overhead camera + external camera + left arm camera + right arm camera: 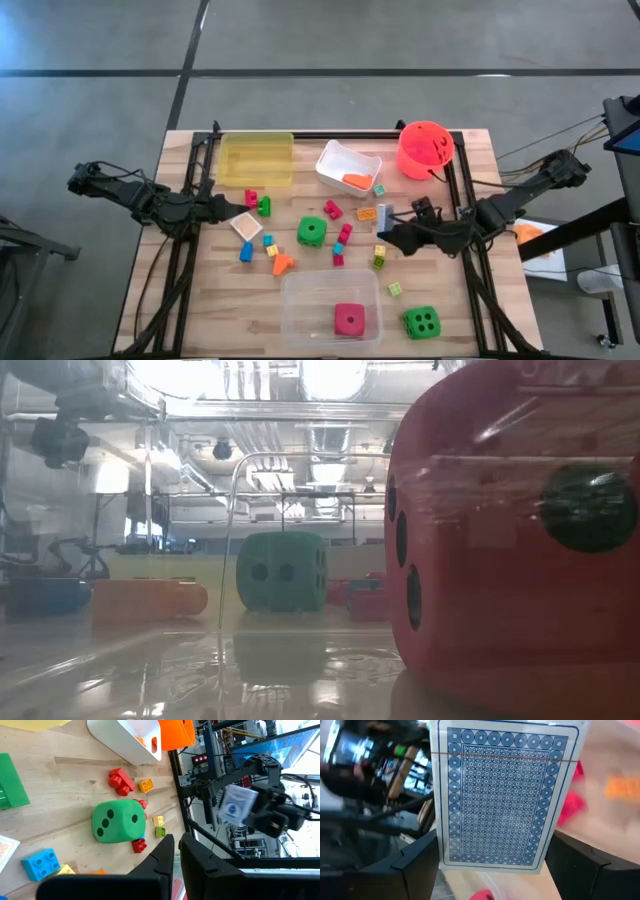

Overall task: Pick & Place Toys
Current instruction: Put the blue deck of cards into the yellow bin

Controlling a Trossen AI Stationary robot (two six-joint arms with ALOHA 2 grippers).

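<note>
Light wooden slatted table (pixel 200 305), and it's busy: a yellow rectangular tub (pixel 257 158) far left, a white tub (pixel 347 167) and an orange bucket (pixel 424 149) far right. A clear plastic tub (pixel 330 304) sits at the near edge. A green dotted die (pixel 311 232) stands centre, another green die (pixel 421 322) near right, small bright plastic blocks (pixel 338 238) scattered between.

Three dotted dice: two green, one (pixel 312 231) mid-desk and one (pixel 421 322) toward five o'clock, and one pink die (pixel 349 319). Three tubs: yellow (pixel 257 158), white (pixel 347 166), clear (pixel 332 308). One orange bucket (pixel 425 149). Two patterned cards: blue-backed (pixel 495 797) and beige (pixel 246 225).
</note>
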